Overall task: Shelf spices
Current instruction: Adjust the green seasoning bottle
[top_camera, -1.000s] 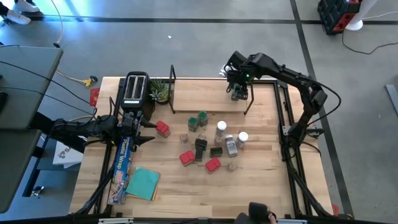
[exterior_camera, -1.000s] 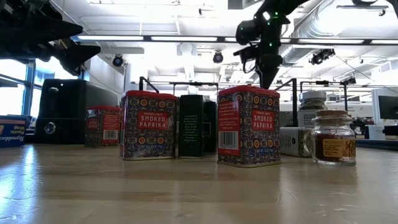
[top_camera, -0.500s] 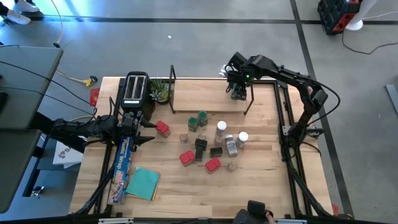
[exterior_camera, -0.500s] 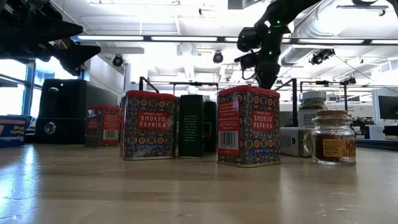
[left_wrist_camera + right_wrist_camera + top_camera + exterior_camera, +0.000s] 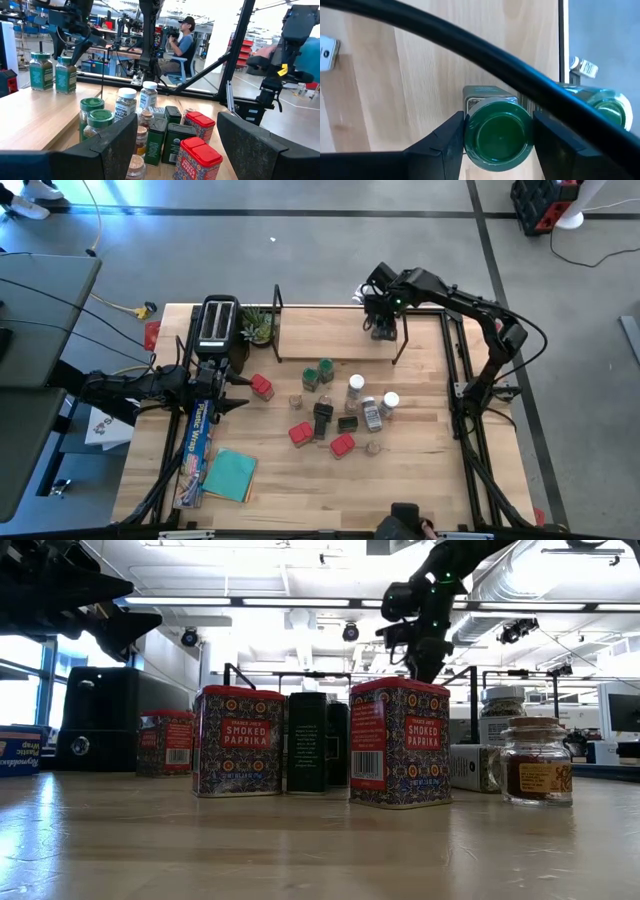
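Observation:
The shelf (image 5: 330, 335), a light board in a black wire frame, stands at the table's far side. My right gripper (image 5: 497, 145) points down over its right end, closed around a green-lidded jar (image 5: 497, 132) that stands on the board. A second green-lidded jar (image 5: 606, 107) stands right beside it. More spices (image 5: 340, 405) sit in a loose group on the table's middle: red tins, dark jars, white-lidded jars and two green-lidded ones. My left gripper (image 5: 175, 145) waits open and level at the table's left, touching nothing. My right gripper has the jar's round green lid (image 5: 470, 131) between its two fingers, one on each side. The fingers come from above, pointing steeply down. The jar stands upright with its bottom on the shelf board.
A black toaster (image 5: 217, 322) and a small plant (image 5: 258, 328) stand left of the shelf. A long blue plastic wrap box (image 5: 198, 435) and a teal cloth (image 5: 232, 473) lie at the near left. A black cable crosses close above my right gripper.
My right gripper has rolled a little about its own line while staying over the shelf's right end. The jars on the shelf stand where they stood.

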